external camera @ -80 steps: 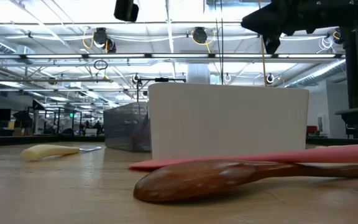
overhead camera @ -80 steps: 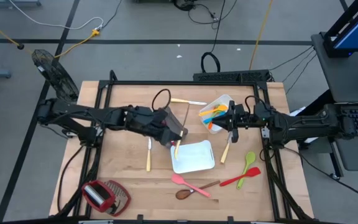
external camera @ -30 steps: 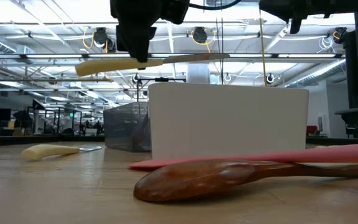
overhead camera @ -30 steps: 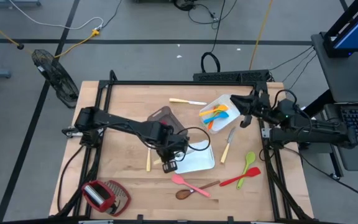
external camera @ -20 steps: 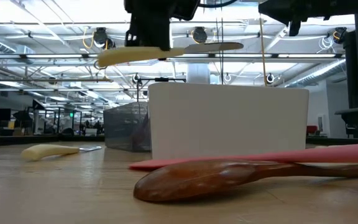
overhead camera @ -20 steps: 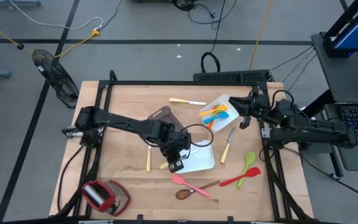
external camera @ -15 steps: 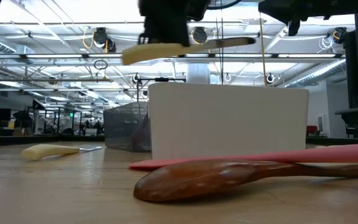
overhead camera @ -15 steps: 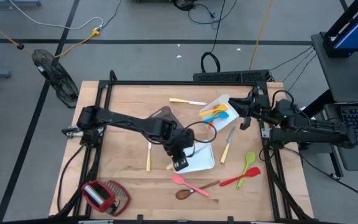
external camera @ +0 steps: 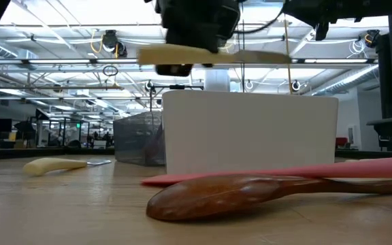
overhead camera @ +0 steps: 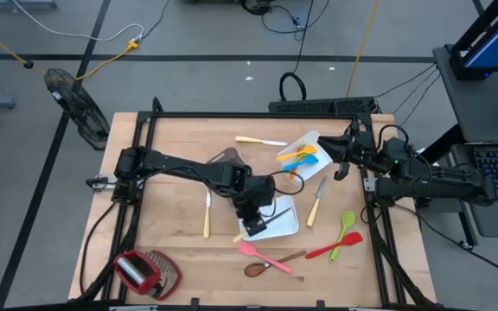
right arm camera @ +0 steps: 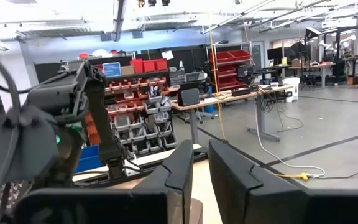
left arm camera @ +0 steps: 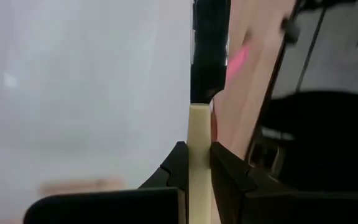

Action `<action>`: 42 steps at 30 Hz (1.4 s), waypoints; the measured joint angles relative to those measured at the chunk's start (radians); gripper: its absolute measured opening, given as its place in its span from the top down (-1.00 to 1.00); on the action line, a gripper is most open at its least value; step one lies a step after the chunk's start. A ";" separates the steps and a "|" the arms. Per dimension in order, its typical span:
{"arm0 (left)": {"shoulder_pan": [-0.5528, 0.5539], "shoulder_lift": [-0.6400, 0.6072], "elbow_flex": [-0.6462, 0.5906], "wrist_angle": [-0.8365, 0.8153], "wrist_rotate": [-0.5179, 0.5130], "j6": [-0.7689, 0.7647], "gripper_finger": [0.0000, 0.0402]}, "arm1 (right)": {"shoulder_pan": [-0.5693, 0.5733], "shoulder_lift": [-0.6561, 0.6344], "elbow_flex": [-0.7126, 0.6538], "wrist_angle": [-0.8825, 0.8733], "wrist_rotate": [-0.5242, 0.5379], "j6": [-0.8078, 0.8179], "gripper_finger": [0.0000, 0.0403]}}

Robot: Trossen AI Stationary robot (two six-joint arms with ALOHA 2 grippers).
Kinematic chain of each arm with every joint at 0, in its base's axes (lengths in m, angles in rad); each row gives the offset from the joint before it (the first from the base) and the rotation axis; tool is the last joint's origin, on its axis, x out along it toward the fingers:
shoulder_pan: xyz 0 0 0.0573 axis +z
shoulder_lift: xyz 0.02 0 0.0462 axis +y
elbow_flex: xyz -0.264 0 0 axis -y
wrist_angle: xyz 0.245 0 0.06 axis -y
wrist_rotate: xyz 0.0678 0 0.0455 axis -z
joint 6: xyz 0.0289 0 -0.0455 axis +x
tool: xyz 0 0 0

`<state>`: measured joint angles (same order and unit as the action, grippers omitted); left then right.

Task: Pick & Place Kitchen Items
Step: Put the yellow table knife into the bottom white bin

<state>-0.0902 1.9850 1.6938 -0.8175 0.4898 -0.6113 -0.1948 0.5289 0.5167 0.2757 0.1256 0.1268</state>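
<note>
- The left gripper (overhead camera: 252,218) hangs over the white tray (overhead camera: 282,226) in the middle of the bench (overhead camera: 171,173), a little toward the near edge.
- Its jaws are squeezed on a pale-handled knife (external camera: 209,56). The left wrist view shows the pale handle pinched between the two dark fingers (left arm camera: 176,169).
- The knife is held flat and level, high above the tray wall. Held that way it can likely drop straight in and lie down inside.
- A second ago this gripper was over the tray's left edge. Now it has moved right and sits over the tray itself. The knife has come along with it.
- The right gripper (overhead camera: 342,161) waits near the far right corner of the bench, beside the second white tray (overhead camera: 311,139). Its jaws are nearly closed, with nothing between them. It has stayed in the same spot for the last second.
- That far tray already holds blue and orange utensils (overhead camera: 299,158), so it looks like things get sorted into trays.
- More items lie loose on the bench: a knife (overhead camera: 207,216) left of the middle tray, a knife (overhead camera: 316,200) right of it, and one (overhead camera: 261,141) near the far edge.
- Near the front edge lie a pink spoon (overhead camera: 264,254) and a brown wooden spoon (overhead camera: 266,266). A green spoon (overhead camera: 346,226) and a red spatula (overhead camera: 335,247) lie to the right.
</note>
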 joint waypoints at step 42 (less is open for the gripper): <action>0.105 0.084 -0.001 -0.049 0.232 -0.019 0.83 | 0.000 -0.001 -0.001 -0.018 0.000 0.000 0.76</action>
<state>0.0151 2.0686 1.6932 -0.8661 0.7216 -0.6308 -0.1947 0.5284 0.5159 0.2577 0.1257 0.1266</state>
